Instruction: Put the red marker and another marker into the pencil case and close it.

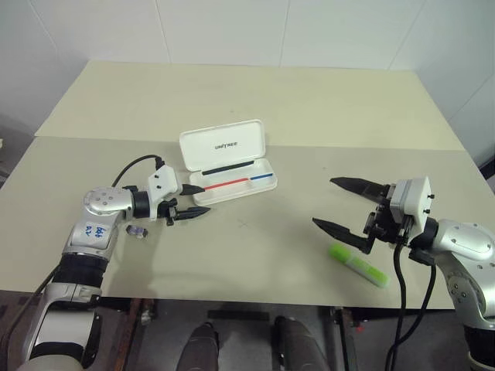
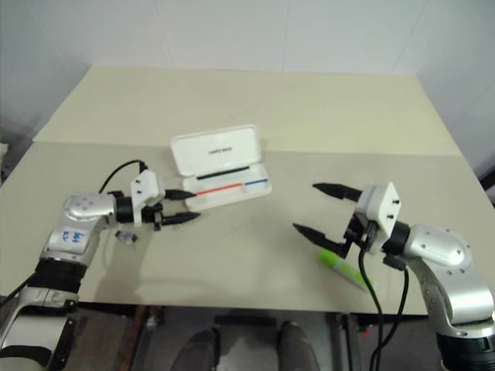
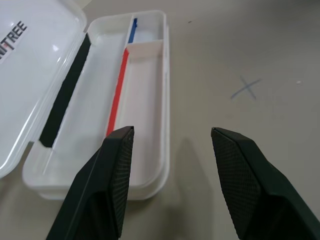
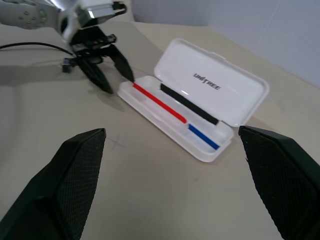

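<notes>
1. the pencil case [image 1: 232,179] lies open near the middle of the beige table [image 1: 255,100], its lid [image 1: 223,144] tilted up and back on the far side, with "unitree" printed on the inside.
2. inside the tray a red and blue line [image 1: 232,183] runs along its length, and a black strip [image 1: 227,167] sits along the hinge side. in the left wrist view the tray looks otherwise bare.
3. the left gripper [image 1: 188,200] hovers at the case's near left end, pointing toward it. its fingers [image 3: 117,165] stand parted with nothing between them; one is above the end of the tray, the other beside the case over bare table.
4. the green marker [image 1: 358,265] lies flat on the table near the front edge, on the robot's right, well apart from the case.
5. the right gripper [image 1: 347,205] is held above the table just beyond and over the green marker, pointing toward the case. its fingers [image 4: 65,185] are spread wide and hold nothing.
6. a small dark object [image 1: 137,231] rests on the table beside the left forearm; what it is cannot be told.
7. a faint x mark [image 3: 245,88] is drawn on the table in front of the case.
8. the red marker cannot be made out in these views.
</notes>
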